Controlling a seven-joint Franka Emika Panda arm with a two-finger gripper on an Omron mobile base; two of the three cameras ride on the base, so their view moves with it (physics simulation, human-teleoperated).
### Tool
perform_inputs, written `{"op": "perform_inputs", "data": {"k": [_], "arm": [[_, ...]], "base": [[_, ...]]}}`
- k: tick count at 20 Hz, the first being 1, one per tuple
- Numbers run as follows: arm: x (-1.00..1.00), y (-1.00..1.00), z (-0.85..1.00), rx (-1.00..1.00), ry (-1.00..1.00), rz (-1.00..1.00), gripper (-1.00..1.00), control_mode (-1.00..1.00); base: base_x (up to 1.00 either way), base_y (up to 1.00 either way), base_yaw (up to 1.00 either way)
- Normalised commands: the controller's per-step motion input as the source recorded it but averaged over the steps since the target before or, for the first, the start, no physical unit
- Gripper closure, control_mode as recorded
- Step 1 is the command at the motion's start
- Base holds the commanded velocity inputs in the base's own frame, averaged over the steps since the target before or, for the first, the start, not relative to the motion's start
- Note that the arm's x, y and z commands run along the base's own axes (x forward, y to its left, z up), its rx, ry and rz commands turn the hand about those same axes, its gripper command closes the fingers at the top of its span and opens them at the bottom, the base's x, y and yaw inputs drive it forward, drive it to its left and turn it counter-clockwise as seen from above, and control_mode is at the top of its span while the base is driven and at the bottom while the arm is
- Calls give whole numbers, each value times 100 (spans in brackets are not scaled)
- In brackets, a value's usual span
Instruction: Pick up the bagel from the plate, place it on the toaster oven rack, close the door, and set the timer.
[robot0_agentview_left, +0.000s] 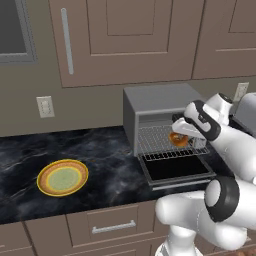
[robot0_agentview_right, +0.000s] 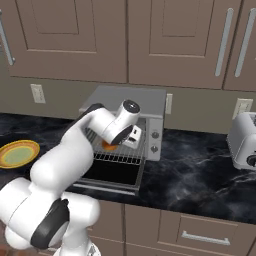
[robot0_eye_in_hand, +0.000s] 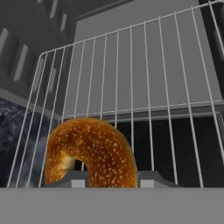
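My gripper (robot0_agentview_left: 179, 135) is shut on the bagel (robot0_agentview_left: 178, 140), a golden-brown ring, and holds it at the front of the toaster oven's opening. In the hand view the bagel (robot0_eye_in_hand: 89, 151) sits between my fingertips (robot0_eye_in_hand: 72, 179), just above the front left part of the silver wire toaster oven rack (robot0_eye_in_hand: 144, 87). The rack (robot0_agentview_left: 160, 140) juts out of the grey oven. The door (robot0_agentview_left: 176, 169) lies folded down flat in front, with its dark pane facing up. The plate (robot0_agentview_left: 62, 177), yellow-rimmed, rests bare on the counter far to the left, and the right base view shows it (robot0_agentview_right: 17, 153) too.
The grey toaster oven (robot0_agentview_left: 157, 102) stands against the back wall on a black marble counter (robot0_agentview_left: 110, 155). A silver toaster (robot0_agentview_right: 245, 140) stands at the right. Brown cabinets hang overhead and wall sockets (robot0_agentview_left: 45, 106) sit on the backsplash.
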Motion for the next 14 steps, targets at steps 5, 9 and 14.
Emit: {"op": "perform_inputs", "data": {"k": [5,9,14], "arm": [[12,-8,-18,0,2,0,100,-100],[11,-2,-21,0,0,0,100,-100],[15,0,-18,0,0,0,100,-100]], "base": [[0,0,0],[0,0,0],[0,0,0]]}}
